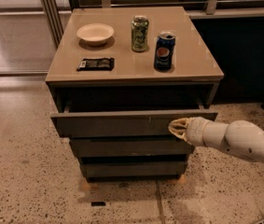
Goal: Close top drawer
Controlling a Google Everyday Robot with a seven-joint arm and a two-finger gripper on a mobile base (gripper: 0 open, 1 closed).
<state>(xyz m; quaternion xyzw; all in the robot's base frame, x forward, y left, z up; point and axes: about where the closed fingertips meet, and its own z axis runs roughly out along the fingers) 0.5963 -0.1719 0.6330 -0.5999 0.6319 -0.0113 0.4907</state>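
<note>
- The speckled terrazzo floor [24, 181] fills the lower view. Its far left part is paler and smoother, behind a metal frame [50, 8].
- A grey-brown drawer cabinet [192, 59] stands at centre, and its tan top is fully in view.
- The top drawer [113, 124] is pulled partly out from under the cabinet top, with its front panel well forward of the two fronts below. Its inside is in deep shadow and its contents cannot be made out. Small pale scratches show right of centre on the panel.
- The robot's white arm [234, 139] enters from the right edge, where it is cut off; the base is out of view.
- The middle drawer front [127, 147] and bottom drawer front [131, 168] sit further back than the top one. How far in they are cannot be judged.
- A pale bowl [95, 33] rests at the top's rear left.
- A green can [140, 33] stands upright at rear centre. A blue Pepsi can [164, 51] stands upright nearer the front, to its right.
- A dark flat packet [95, 64] lies at the front left. Its label is unreadable.
- The gripper [178, 127] touches the right part of the top drawer's front panel. It is shut.
- A small dark object [98, 203] lies on the floor before the cabinet and cannot be identified.
</note>
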